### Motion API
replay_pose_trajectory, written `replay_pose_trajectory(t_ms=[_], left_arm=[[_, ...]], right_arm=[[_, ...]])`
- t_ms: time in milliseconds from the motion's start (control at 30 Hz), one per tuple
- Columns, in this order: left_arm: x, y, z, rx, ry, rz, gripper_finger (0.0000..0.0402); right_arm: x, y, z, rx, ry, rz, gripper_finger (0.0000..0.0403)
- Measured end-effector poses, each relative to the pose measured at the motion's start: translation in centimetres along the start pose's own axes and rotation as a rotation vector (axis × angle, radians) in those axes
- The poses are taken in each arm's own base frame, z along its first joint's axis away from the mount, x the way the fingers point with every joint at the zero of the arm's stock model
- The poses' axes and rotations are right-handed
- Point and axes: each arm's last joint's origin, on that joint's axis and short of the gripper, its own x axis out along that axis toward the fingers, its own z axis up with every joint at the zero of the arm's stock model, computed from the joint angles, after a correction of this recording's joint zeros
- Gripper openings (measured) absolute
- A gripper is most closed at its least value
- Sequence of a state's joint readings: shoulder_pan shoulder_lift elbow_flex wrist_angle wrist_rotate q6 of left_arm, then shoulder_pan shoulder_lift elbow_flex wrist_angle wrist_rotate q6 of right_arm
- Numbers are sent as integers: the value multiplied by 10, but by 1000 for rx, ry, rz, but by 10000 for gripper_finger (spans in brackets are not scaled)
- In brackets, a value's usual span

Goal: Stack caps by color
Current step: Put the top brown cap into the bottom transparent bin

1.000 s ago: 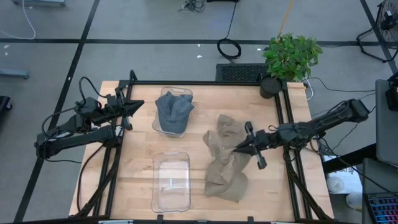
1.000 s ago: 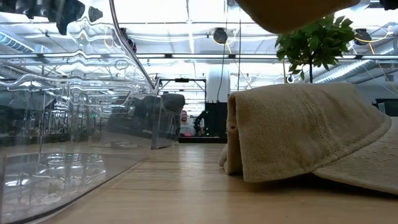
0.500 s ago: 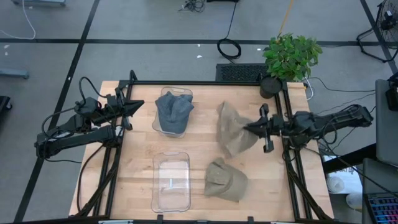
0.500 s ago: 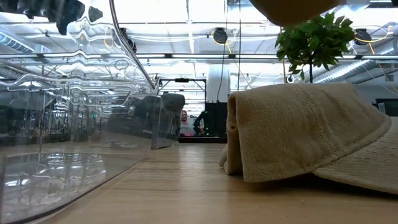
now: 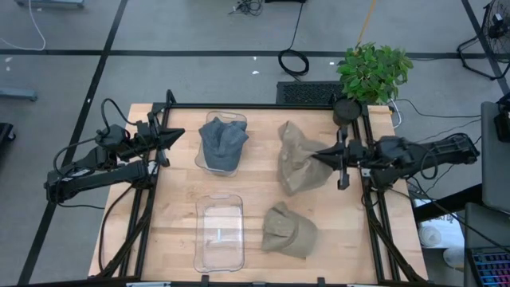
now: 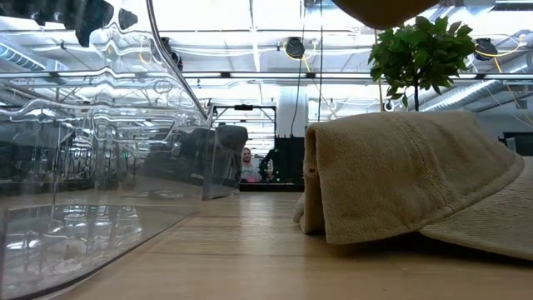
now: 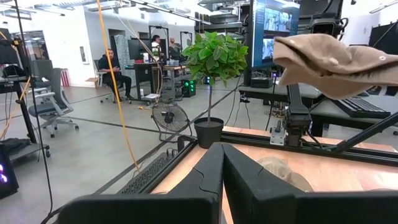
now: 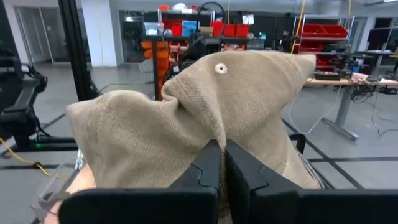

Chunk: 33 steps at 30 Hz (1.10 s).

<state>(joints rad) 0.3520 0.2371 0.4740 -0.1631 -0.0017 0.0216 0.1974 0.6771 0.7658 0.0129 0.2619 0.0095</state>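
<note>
The right gripper (image 5: 320, 156) is pinched on a tan cap (image 5: 296, 163), holding it up off the wooden table (image 5: 179, 199) — its two dark fingers (image 8: 214, 165) are pressed together on a fold of the fabric, and the cap hangs loose and crumpled from them. Taking the empty clear bin (image 5: 219, 231) at the table's near edge as the landmark: the lifted cap is beyond that bin and off to its right, toward the potted plant (image 5: 373, 72) at the table's far right corner. A second tan cap (image 5: 288, 230) lies flat on the wood just to the right of the empty bin; the low view shows it resting on the tabletop. Directly beyond the empty bin stands another clear bin (image 5: 209, 165), with the blue-grey caps (image 5: 222, 141) piled inside it. The left gripper (image 5: 169, 140) waits at the table's left edge, level with the far bin, its fingers (image 7: 214, 168) closed together on nothing.
</note>
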Motion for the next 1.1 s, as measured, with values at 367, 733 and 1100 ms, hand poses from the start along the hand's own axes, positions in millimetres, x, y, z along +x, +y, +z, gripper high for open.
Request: replay_pose_trajectory(t_ms=[367,733,1100], left_arm=[[0,0,0,0,0,1,17],[0,0,1,0,-14,1,17],[44,-25,-4,-115,-223,-602,17]], right_arm=[[17,4,-7,-82,33,1,0],[22,6,-10,-121,44,1,0],[44,9,-6,-208,-64,-82,0]])
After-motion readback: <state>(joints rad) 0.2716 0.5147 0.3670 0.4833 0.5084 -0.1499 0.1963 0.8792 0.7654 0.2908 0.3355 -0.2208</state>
